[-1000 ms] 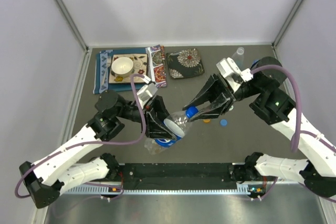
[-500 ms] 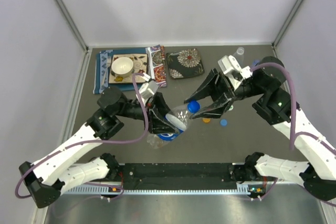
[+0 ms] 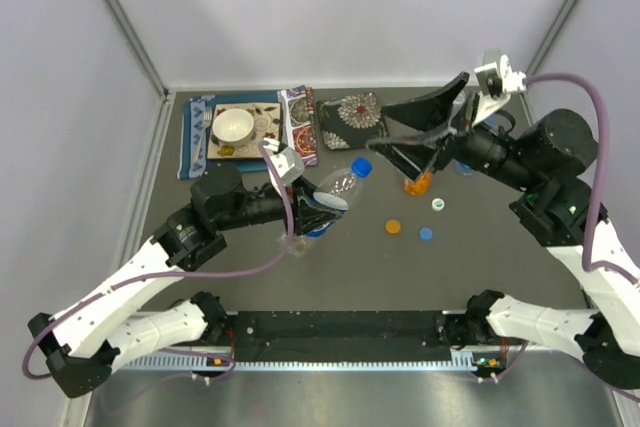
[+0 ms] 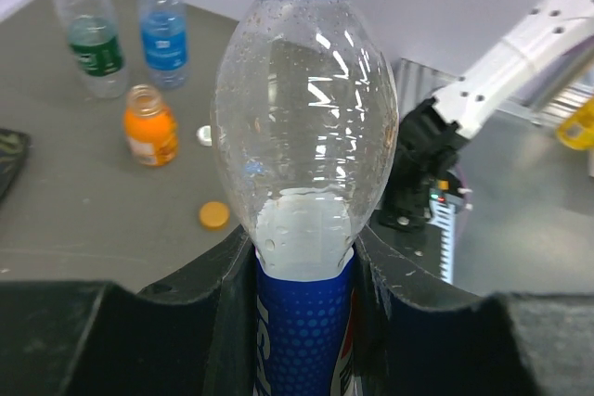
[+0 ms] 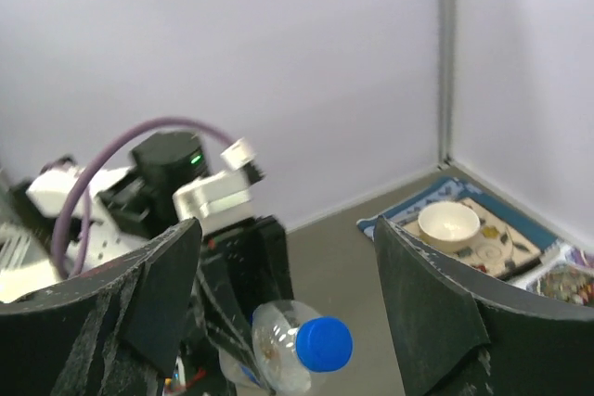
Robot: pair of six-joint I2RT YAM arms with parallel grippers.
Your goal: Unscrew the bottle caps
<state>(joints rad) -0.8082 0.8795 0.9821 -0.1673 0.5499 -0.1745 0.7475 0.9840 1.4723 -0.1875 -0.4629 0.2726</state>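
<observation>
My left gripper (image 3: 318,213) (image 4: 304,252) is shut on the blue-red label of a clear bottle (image 3: 335,190) (image 4: 306,136), which tilts toward the right arm. Its blue cap (image 3: 361,166) (image 5: 325,343) sits on the neck. My right gripper (image 3: 405,135) (image 5: 288,275) hangs open above and behind the cap, apart from it, with nothing between its fingers. The short orange bottle (image 3: 418,183) (image 4: 148,127) stands uncapped on the table. The left wrist view also shows a green-label bottle (image 4: 93,44) and a blue-tinted bottle (image 4: 164,30) behind it.
Loose caps lie on the table: orange (image 3: 393,227) (image 4: 214,215), blue (image 3: 427,233) and white (image 3: 437,204). At the back stand a patterned mat with a white bowl (image 3: 232,126) (image 5: 448,223) and a dark floral plate (image 3: 352,120). Walls close in on three sides.
My right gripper opened off the blue cap and rose away toward the back right. The left arm carried the bottle a little farther back; the orange bottle came into view.
</observation>
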